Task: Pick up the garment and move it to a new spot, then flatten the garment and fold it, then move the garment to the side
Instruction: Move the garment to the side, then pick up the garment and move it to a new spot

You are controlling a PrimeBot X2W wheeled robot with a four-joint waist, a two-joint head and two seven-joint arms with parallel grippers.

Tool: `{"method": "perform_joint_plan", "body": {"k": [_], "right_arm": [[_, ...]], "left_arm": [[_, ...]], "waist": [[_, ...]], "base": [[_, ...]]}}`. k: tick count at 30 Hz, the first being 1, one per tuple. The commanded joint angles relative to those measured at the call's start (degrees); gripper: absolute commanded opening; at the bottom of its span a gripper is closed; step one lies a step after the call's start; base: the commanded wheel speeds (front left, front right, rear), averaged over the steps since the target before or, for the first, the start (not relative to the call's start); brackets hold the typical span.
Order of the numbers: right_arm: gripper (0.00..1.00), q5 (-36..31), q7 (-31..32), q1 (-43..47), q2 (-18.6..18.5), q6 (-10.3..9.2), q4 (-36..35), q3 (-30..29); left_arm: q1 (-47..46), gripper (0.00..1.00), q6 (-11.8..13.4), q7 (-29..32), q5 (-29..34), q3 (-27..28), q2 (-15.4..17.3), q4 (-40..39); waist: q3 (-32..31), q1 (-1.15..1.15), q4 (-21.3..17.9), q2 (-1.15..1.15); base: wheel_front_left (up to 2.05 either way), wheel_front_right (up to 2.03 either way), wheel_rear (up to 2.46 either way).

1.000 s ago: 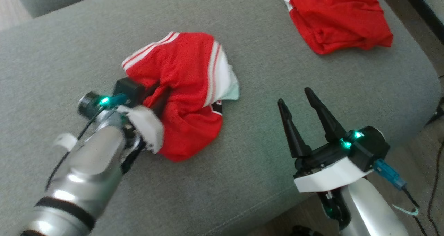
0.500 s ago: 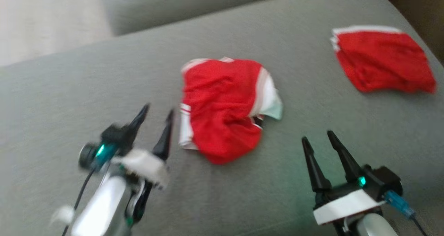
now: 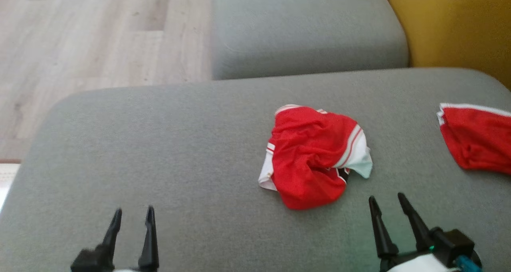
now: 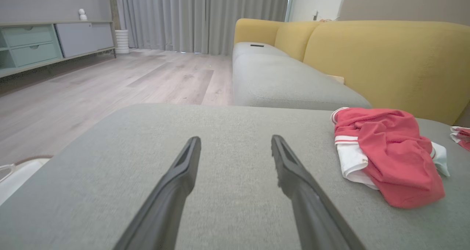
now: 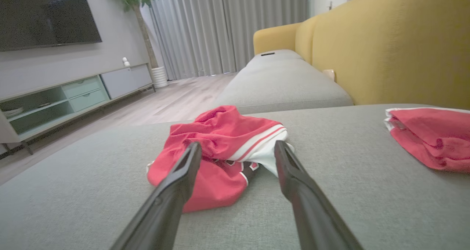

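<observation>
Grey below: hovering over cushion (image 3: 159, 144) with left gripper (image 3: 133, 210) and right gripper (image 3: 386, 197) spread wide, holding nothing, seemingly clear of crumpled garment (image 3: 311, 160).

A living room at home: yellow sofa (image 4: 385, 59), grey curtains (image 5: 220, 29), a television (image 5: 47, 15), a low cabinet (image 5: 73, 92), wooden floor (image 3: 100, 32).

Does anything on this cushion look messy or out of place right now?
Yes. The red garment near the middle of the gray cushion lies crumpled in a heap, its white trim bunched and twisted. The second garment at the right edge lies flatter and folded. Nothing looks spilled or torn.
</observation>
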Motion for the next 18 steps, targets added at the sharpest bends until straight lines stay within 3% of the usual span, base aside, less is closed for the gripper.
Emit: {"method": "perform_joint_plan", "body": {"k": [1,8,18], "right_arm": [[1.0,-0.53,-0.32,-1.75,-0.07,0.37,-1.61,1.21],[1.0,-1.56,-0.32,0.47,0.28,0.37,-1.62,1.52],[1.0,-1.65,-0.32,-0.38,0.73,0.37,-1.03,2.05]], "left_arm": [[-2.29,1.0,-0.13,-0.61,0.61,2.38,-0.54,-2.38],[2.74,1.0,-1.54,-0.61,4.53,3.4,-2.75,-4.79],[1.78,1.0,-2.88,-0.61,5.77,4.04,-3.39,-4.6]], "waist": [[-1.54,0.0,1.56,0.0],[-2.76,0.0,2.04,0.0],[-2.91,0.0,0.63,0.0]], "base": [[0.0,0.0,0.0],[0.0,0.0,0.0],[0.0,0.0,0.0]]}}
